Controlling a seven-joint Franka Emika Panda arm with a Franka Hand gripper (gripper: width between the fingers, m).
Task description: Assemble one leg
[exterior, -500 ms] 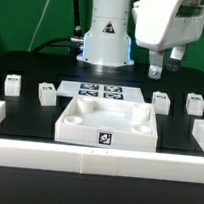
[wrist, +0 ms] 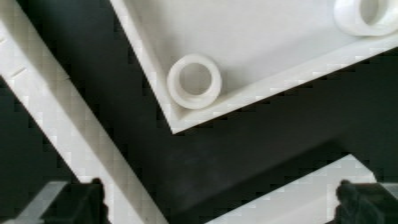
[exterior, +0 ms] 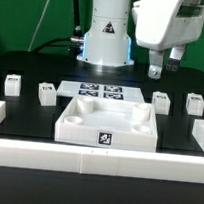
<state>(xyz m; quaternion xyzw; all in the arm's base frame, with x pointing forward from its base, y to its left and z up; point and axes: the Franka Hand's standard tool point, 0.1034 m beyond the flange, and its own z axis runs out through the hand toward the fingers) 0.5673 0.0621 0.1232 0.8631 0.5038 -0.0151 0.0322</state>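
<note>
Pincer (exterior: pixel 162 65) spread wide | nearest leg (exterior: pixel 161 100): stubby white tagged block

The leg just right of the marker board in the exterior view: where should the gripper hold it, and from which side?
Probably from straight above, closing on the two opposite side faces of the leg. It is a short block standing free of its neighbour and the marker board, and the open gripper hangs higher up.
</note>
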